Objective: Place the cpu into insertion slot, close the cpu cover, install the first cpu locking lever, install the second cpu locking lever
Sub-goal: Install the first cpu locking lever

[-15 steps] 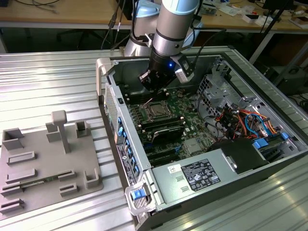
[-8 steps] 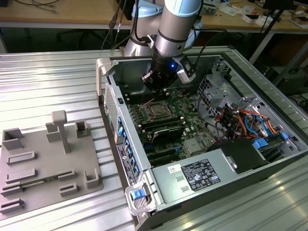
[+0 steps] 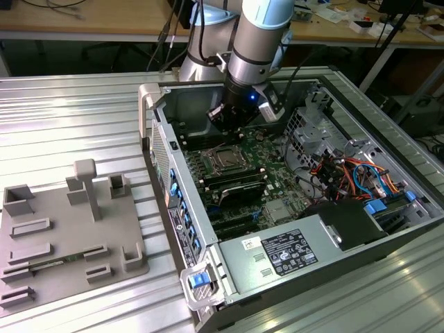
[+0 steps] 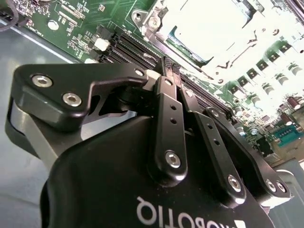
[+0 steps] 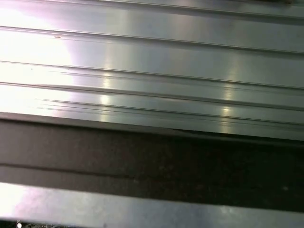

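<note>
In the exterior view an open computer case [image 3: 156, 139] lies on the table with its green motherboard facing up. The insertion slot [image 3: 225, 159] is a square socket with a silvery rim, and the grey cpu [image 3: 226, 160] lies flat in it. My gripper [image 3: 232, 116] hangs just above the board, behind the socket and close to the case's back wall. In the second wrist view my black fingers [image 4: 167, 109] are pressed together with nothing between them; my gripper [image 4: 168, 66] is shut. Beyond the tips, the cpu [image 4: 209, 21] glares bright inside the silvery cpu cover [image 4: 156, 21] frame.
Black memory slots [image 3: 236, 187] run beside the socket. A power supply [image 3: 288, 253] and a tangle of coloured cables [image 3: 347, 173] occupy the case on the exterior view's right. A grey fixture tray [image 3: 69, 236] lies on the ribbed metal table [image 5: 152, 71] at the exterior view's left.
</note>
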